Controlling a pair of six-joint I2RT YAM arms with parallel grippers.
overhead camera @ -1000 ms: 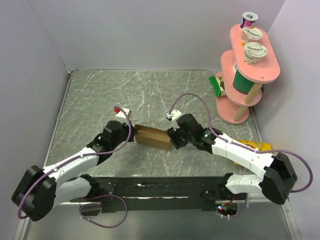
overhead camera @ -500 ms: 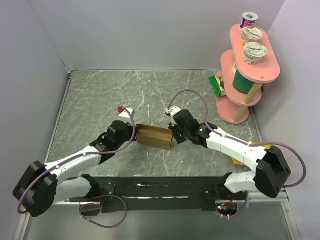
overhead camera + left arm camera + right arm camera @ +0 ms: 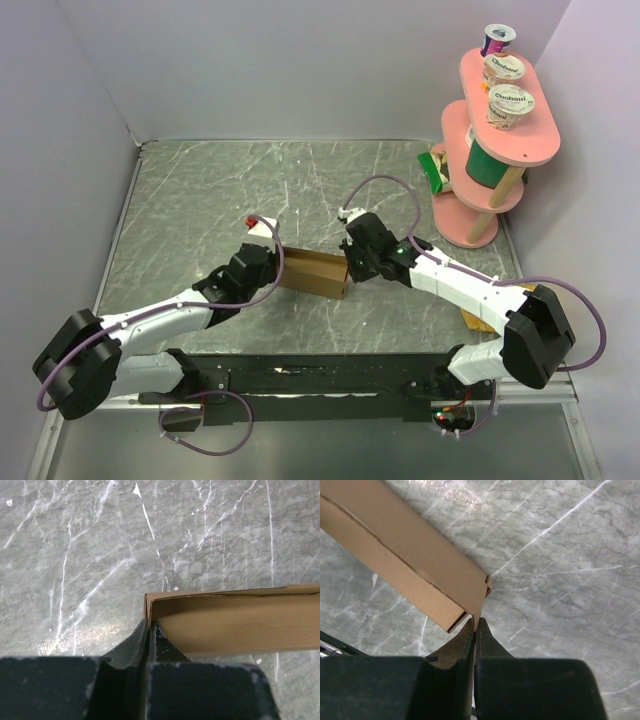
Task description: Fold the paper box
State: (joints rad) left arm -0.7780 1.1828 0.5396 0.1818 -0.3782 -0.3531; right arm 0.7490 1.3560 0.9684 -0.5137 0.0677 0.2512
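Observation:
The paper box (image 3: 313, 273) is a small plain brown cardboard box held above the grey marbled table between the two arms. In the left wrist view its open inside (image 3: 235, 617) faces the camera, and my left gripper (image 3: 149, 625) is shut on the thin wall at its left end. My right gripper (image 3: 475, 622) is shut on a thin cardboard flap at the right end of the box (image 3: 415, 575). From above, the left gripper (image 3: 275, 270) and right gripper (image 3: 349, 268) pinch opposite ends of the box.
A pink three-tier stand (image 3: 500, 150) with yogurt cups (image 3: 511, 105) stands at the back right, a green packet (image 3: 432, 170) at its foot. A yellow object (image 3: 480, 318) lies under the right arm. Grey walls (image 3: 60, 150) enclose the table.
The right gripper has closed onto the box's right-end flap and its arm has shifted forward. The left arm has pushed a little right and forward with the box end still pinched.

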